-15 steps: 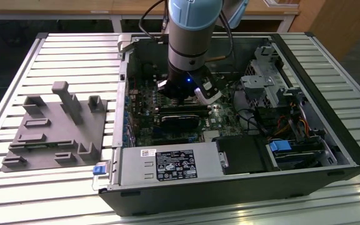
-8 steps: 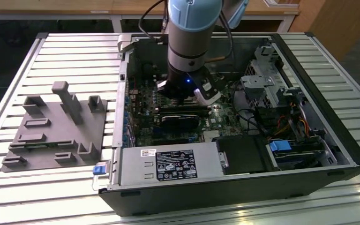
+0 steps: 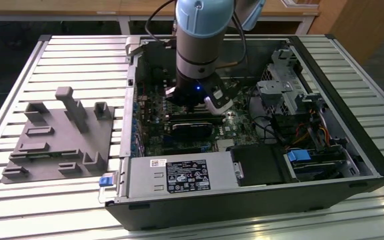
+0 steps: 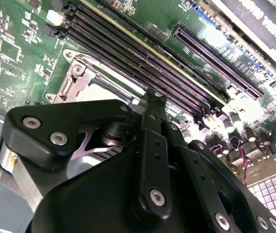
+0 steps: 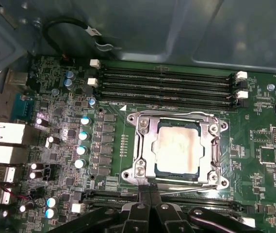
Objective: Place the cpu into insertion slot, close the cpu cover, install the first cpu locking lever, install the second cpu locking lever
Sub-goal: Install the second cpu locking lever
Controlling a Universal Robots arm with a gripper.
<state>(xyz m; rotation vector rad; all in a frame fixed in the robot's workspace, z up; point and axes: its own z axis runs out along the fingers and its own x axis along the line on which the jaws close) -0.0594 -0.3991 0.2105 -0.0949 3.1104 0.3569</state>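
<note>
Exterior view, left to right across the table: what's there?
Grey plastic fixture → blue latch on the case corner → power supply box → blue-tabbed drive bay → right wall of the computer case.

Open PC case point(image 3: 372, 165) on slatted desk point(image 3: 58, 55). Grey fixture block point(image 3: 58, 135) sits well apart from the hand, toward the exterior view's left. Memory slots point(image 5: 169, 87) run just beyond the hand; drive cage point(image 3: 282, 92) nearby; power supply point(image 3: 178, 177) near.
</note>
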